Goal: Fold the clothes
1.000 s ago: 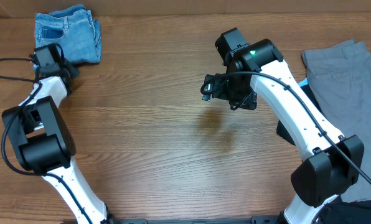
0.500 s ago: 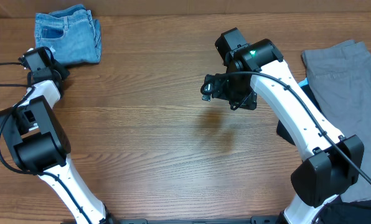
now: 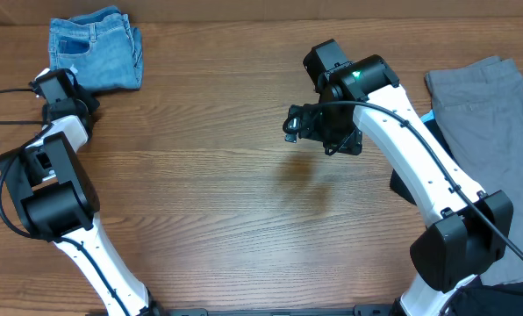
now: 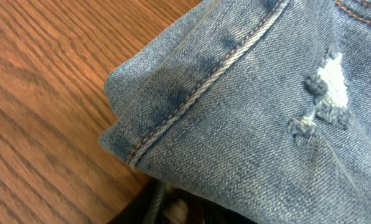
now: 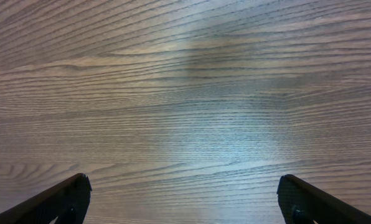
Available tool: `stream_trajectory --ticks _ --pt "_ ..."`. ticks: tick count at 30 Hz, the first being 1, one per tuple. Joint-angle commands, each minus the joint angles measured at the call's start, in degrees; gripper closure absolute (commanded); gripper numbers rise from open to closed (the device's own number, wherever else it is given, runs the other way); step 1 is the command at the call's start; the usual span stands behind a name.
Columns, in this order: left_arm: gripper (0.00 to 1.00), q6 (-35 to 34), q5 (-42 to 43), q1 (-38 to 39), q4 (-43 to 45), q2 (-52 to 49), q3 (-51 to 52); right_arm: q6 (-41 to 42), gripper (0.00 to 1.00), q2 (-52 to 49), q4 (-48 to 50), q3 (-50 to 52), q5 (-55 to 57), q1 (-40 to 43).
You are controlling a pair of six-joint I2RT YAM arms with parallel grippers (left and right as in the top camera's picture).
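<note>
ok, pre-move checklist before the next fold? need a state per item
1. Jeans folded into a compact stack at the table's far left: ok.
2. Left gripper clear of the jeans: cannot tell; its wrist view is filled with denim and the fingers are hidden.
3. Right gripper open and empty above bare wood: ok.
4. Grey garment folded: not ok; it lies spread at the right edge.
5. Table centre free as a folding area: ok.
</note>
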State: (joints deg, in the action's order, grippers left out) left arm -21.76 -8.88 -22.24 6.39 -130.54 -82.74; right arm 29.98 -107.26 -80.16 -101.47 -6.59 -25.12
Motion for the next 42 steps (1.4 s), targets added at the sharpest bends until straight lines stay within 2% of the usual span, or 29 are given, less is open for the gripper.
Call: stream_trajectory --ticks 1,13,15,21,26,30,32,37,39,42 --pt "0.75 2.1 -0.7 -1.01 0.87 -0.83 0.39 0.11 0.0 0.96 0.11 -0.87 0.5 0.11" --pt "0.73 2.08 -0.48 -2.4 3.08 -0.83 0.39 0.11 0.0 0.96 0.09 -0.87 0.52 0.11" --pt "0.66 2.08 -0.5 -2.4 3.54 -0.83 0.39 0.11 0.0 0.96 0.09 -0.87 0.5 0.11" --pt "0.59 2.1 -0.48 -2.4 3.48 -0.76 0.35 0.11 0.0 0.96 0.11 -0.87 0.52 0.11" --pt "0.53 2.1 1.18 -2.54 -0.09 1.07 -0.09 0.09 0.0 0.96 0.39 -0.87 0.52 0.11" --pt "0.54 2.05 3.87 -2.36 -7.15 7.34 -0.31 0.04 0.0 0.96 1.68 -0.87 0.52 0.13" --pt "0.46 2.01 5.79 -2.25 -10.73 11.52 -0.31 -0.7 0.0 0.96 2.29 -1.05 0.55 0.2" --pt "0.39 1.97 10.47 -2.01 -18.58 22.05 -0.31 -3.69 0.0 1.03 0.57 -3.3 0.7 0.85" --pt "0.31 1.33 13.25 -2.01 -22.16 26.56 -0.31 -3.65 0.0 1.22 -1.36 -5.57 2.25 1.29" --pt "0.1 0.96 18.69 -2.01 -27.15 32.74 -0.31 -3.67 0.0 2.05 -5.49 -10.97 6.8 1.46"
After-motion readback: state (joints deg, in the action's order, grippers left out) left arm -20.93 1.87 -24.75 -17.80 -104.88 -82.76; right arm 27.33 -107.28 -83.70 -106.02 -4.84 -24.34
